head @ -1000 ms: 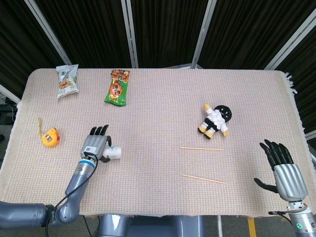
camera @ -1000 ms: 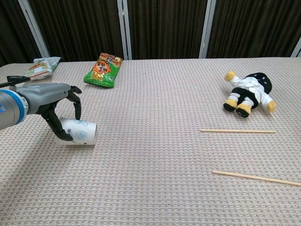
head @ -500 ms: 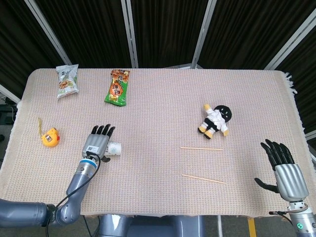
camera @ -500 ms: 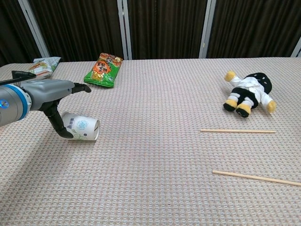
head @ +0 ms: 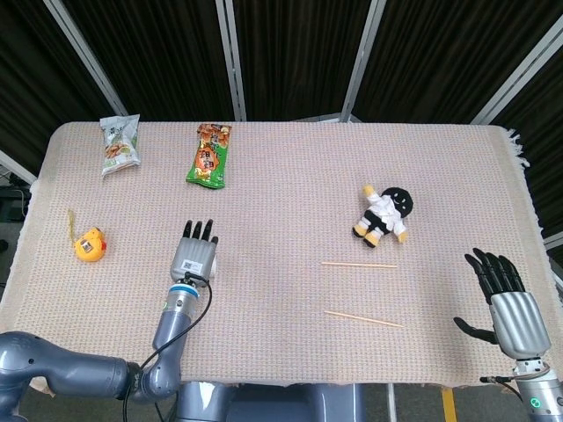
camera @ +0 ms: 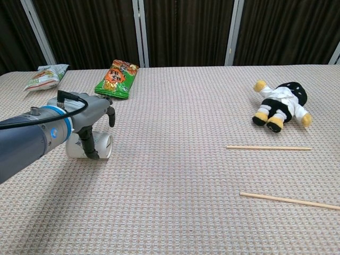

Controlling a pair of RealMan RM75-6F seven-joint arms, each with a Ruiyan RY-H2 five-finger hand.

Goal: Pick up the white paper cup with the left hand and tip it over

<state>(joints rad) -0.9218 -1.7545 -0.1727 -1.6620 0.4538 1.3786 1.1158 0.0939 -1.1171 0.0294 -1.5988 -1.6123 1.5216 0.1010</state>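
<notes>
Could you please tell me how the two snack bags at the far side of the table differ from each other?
The green and orange snack bag is brightly coloured; the pale whitish snack bag is mostly light with green accents. The green one looks longer and lies nearer the table's middle; the pale one lies near the left corner. Both lie flat on the woven cloth, untouched.

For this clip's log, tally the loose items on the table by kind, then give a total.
Snack packets: 2, a green one and a pale one
Thin wooden sticks: 2
Plush dolls: 1
White paper cups: 1, lying on its side under the left hand
Yellow tape measures: 1
Total: 7
</notes>
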